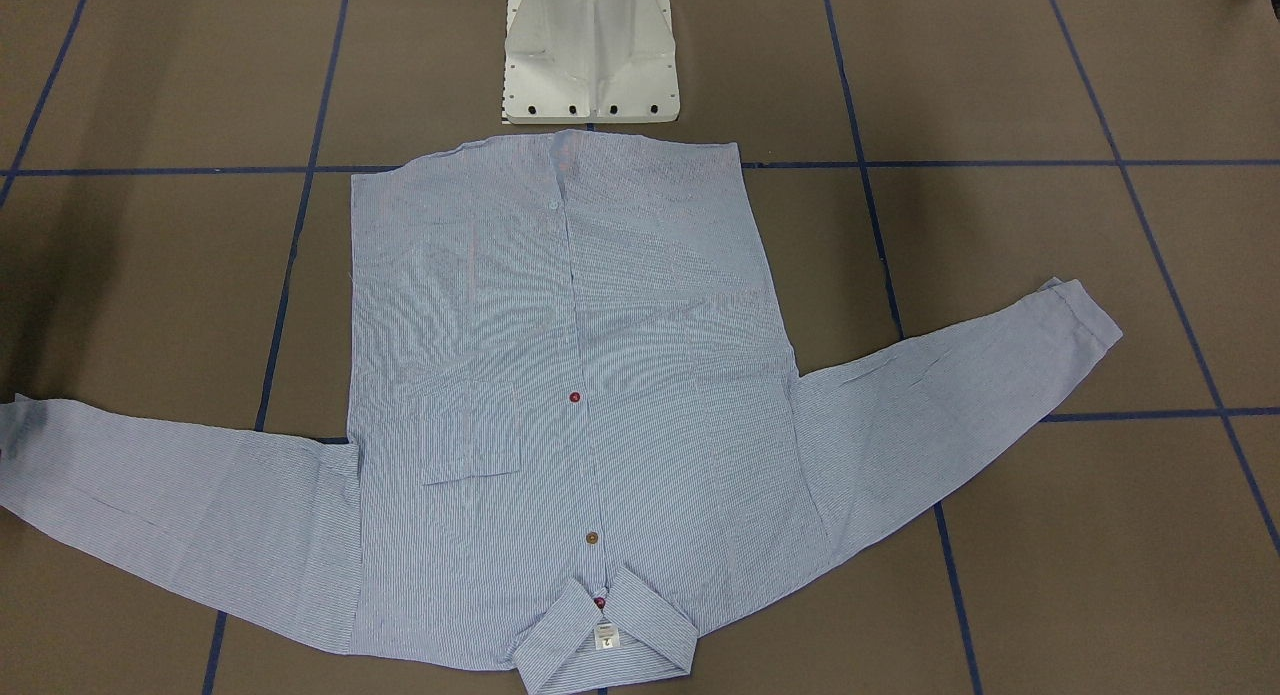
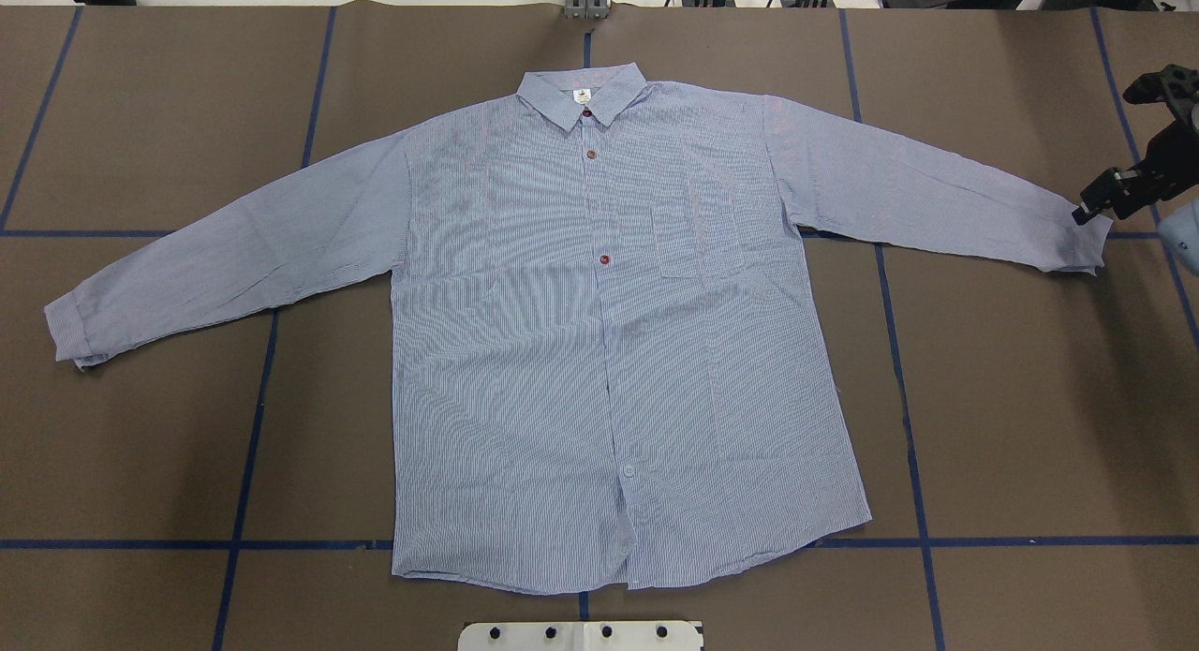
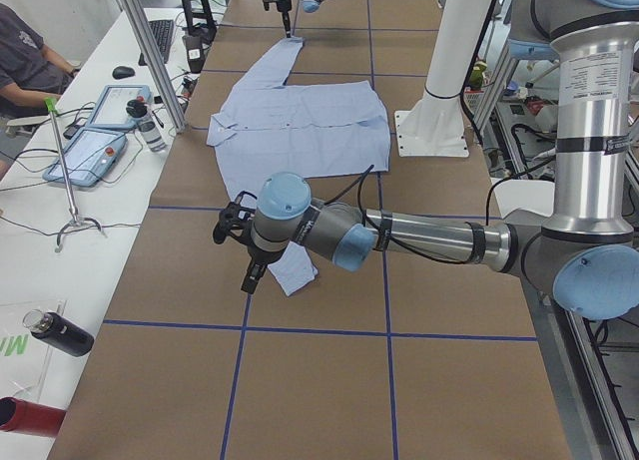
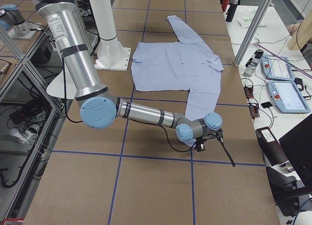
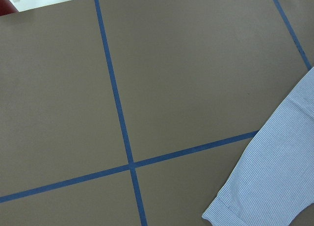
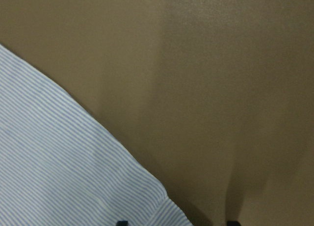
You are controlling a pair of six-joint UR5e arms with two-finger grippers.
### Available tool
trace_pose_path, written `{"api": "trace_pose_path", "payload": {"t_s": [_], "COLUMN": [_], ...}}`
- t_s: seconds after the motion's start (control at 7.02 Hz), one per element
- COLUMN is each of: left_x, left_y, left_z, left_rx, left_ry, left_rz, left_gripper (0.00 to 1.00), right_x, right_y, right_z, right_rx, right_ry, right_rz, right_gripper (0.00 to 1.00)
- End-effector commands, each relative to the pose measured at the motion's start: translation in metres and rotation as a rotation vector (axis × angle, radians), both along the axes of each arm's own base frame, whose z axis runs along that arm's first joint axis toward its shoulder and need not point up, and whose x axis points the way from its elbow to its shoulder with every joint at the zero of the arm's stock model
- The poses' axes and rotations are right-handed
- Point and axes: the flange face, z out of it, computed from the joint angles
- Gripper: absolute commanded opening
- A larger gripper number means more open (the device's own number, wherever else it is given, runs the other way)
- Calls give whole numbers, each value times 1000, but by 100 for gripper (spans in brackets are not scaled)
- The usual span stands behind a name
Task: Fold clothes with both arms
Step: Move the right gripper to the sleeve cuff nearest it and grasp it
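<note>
One shirt [image 2: 599,351], flat, front up; hem just beside the pedestal base [image 1: 590,55], sleeves spread to either side of it, judged laid out for a first fold. Right gripper [image 2: 1091,206] at the cuff [image 2: 1077,248] right of the base, jaws apart astride its edge, gripping nothing; left gripper [image 3: 250,275] raised well above the table, jaw state cannot be told. Chest pocket [image 2: 698,242] flat, contents unseen; collar [image 2: 583,96] farthest from the base.

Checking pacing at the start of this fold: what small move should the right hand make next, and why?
Probably ease it inward over the sleeve cuff before closing. The right hand is open at the cuff's outer edge, with only one fingertip over fabric and the other over bare table. The shirt lies flat, unfolded.
</note>
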Motion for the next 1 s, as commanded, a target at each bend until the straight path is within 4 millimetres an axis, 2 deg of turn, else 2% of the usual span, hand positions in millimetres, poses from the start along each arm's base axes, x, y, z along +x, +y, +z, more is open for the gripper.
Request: {"api": "trace_pose_path", "payload": {"t_s": [0.0, 0.14, 0.29, 0.43, 0.71, 0.86], "left_x": [0, 0, 0, -1, -1, -1], "left_y": [0, 0, 0, 0, 0, 1], "left_z": [-2, -2, -3, -4, -5, -5], "left_rx": [3, 4, 6, 6, 8, 8], "left_ry": [0, 0, 0, 2, 3, 3], "left_rz": [0, 0, 0, -2, -1, -1], "left_gripper": [99, 99, 99, 99, 99, 99], "right_x": [1, 1, 1, 1, 1, 0], "right_y": [2, 2, 3, 3, 2, -5], "right_z": [4, 4, 5, 5, -1, -26], "right_rx": [-3, -3, -5, -5, 5, 41], "right_ry": [3, 3, 3, 3, -2, -16], "right_rz": [-2, -2, -2, -2, 1, 9], "right_gripper": [63, 39, 4, 0, 0, 0]}}
